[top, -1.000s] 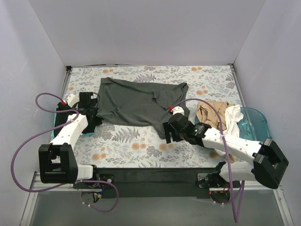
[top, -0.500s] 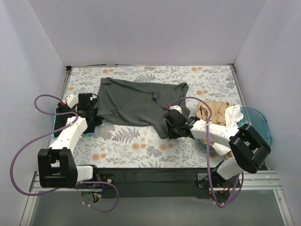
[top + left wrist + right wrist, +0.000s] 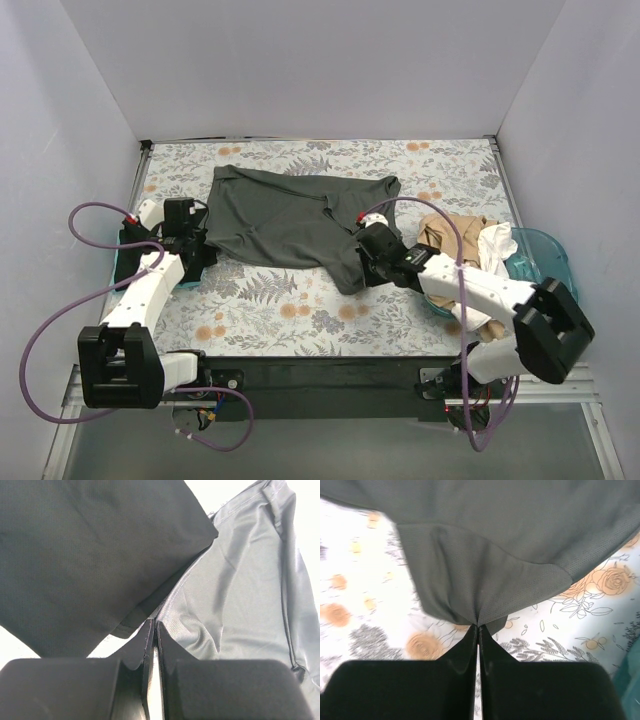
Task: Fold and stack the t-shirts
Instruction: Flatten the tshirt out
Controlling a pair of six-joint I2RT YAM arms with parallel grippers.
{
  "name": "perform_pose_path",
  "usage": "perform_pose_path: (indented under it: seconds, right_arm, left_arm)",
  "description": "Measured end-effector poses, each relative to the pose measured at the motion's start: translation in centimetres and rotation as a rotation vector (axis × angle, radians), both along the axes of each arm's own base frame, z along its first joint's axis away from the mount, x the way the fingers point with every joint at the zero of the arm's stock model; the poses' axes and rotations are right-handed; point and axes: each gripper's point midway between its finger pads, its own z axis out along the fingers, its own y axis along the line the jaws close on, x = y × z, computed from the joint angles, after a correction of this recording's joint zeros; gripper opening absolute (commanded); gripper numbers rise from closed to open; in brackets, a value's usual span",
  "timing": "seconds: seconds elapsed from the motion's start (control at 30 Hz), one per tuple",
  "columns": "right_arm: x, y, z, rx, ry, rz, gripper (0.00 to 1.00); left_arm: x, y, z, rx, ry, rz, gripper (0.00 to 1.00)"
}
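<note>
The dark grey t-shirt lies spread across the middle of the floral table covering. My left gripper is at its left lower corner, and in the left wrist view its jaws are shut on the grey shirt's edge. Black fabric, seemingly the black t-shirt, lies right beside that edge. My right gripper is shut on the grey shirt's near right corner, pinching it into a small peak. The tan t-shirt and white t-shirt lie crumpled at the right.
A translucent teal tub stands at the right edge, partly under the tan and white shirts. The white enclosure walls close in the table on three sides. Purple cables loop from both arms. The floral covering shows bare in front of the grey shirt.
My right gripper has stayed at the grey shirt's near right corner and gone from open to shut on it. The left arm has barely shifted.
</note>
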Motion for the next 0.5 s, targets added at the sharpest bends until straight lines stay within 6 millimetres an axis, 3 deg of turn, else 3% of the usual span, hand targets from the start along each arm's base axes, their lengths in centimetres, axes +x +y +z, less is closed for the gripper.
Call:
perform_pose_path:
  seconds: [0.3,0.4,0.5]
  right_arm:
    - [-1.0,2.1,13.7,0.284,-0.17,0.128,0.01]
    - [-0.8,2.6,15.6,0.306,-0.197,0.152,0.01]
    - [0.2,3.1,14.8,0.274,-0.17,0.145,0.02]
  left_arm:
    - [0.0,0.0,0.3,0.004,-0.01,-0.004,0.0]
    - [-0.1,0.1,0.1,0.008,-0.006,-0.001,0.0]
    - [-0.2,0.2,0.0,0.011,-0.003,0.002,0.0]
